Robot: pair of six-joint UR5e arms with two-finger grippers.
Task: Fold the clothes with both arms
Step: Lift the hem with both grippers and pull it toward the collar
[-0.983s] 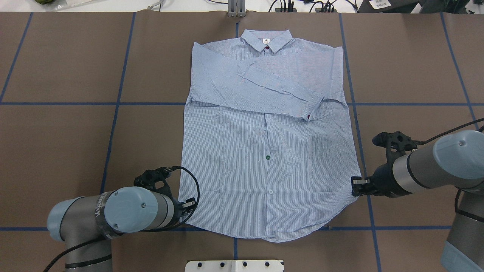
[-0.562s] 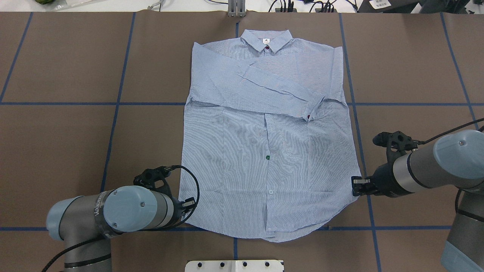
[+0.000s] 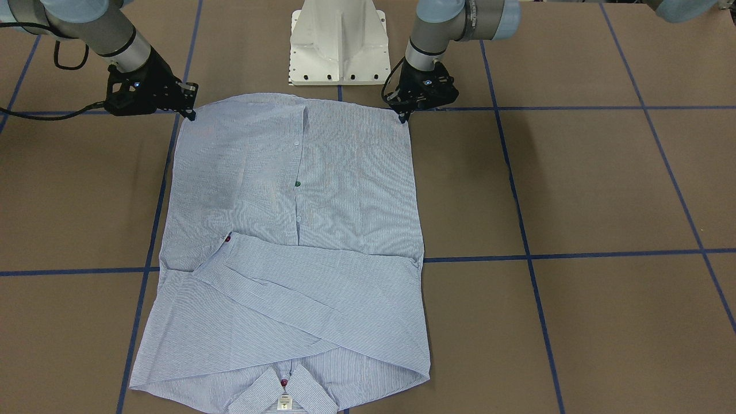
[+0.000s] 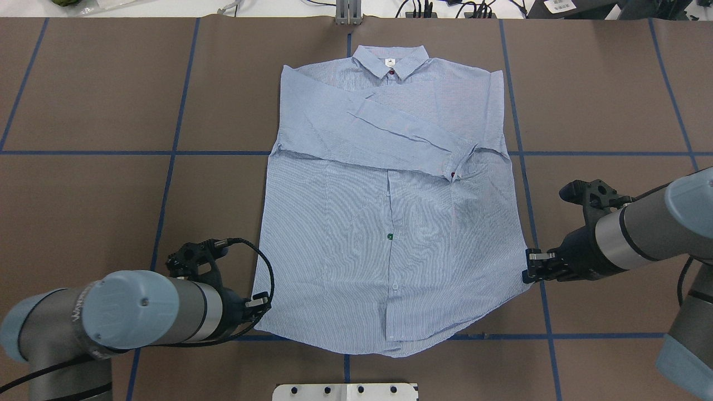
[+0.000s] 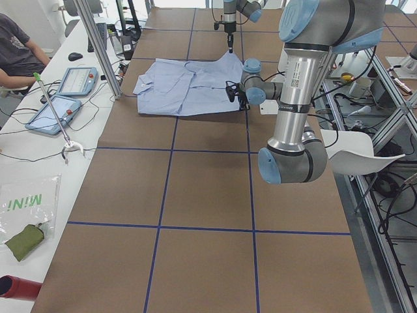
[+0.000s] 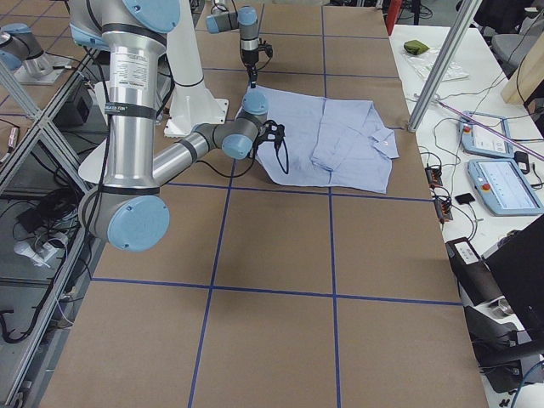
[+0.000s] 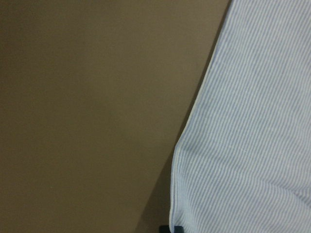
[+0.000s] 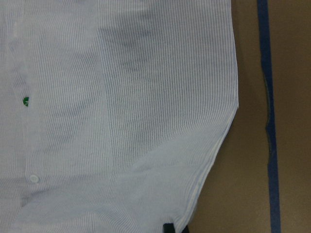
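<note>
**Item: shirt (image 4: 390, 223), pinstriped, laid flat and face up on the table (image 4: 83, 195).**
- Position: stretched between the two grippers. The hem (image 4: 356, 350) is at their level, and the body runs away ahead of the fingertips.
- Sleeves (image 4: 390, 131): crossed over the chest, well ahead of both grippers.
- Collar (image 4: 390, 58): the part farthest from them.

**Item: left gripper (image 4: 260, 303).**
- State: fingers pinched together on the shirt's near hem corner. The wrist view shows the fabric edge running right down to the fingertip.

**Item: right gripper (image 4: 532, 273).**
- State: fingers likewise closed on the opposite hem corner, with cloth directly ahead of the tips.

**Change against the earlier overhead frames.**
- Left gripper: has risen, away from the table. Its arm has risen with it.
- Right gripper: has risen too, by a smaller amount.
- Cloth: each hem corner has risen with its gripper, and the lower edge is about as wide as before. The ripples across the lower front look flatter.
- Collar and sleeves: barely displaced.

**Assessment.**
- Both grasps appear secure, since the cloth follows the fingers.
- The hem is held between the grippers. This probably prepares for carrying it forward over the sleeves toward the collar.
- That bottom-to-top fold is not yet begun.
</note>
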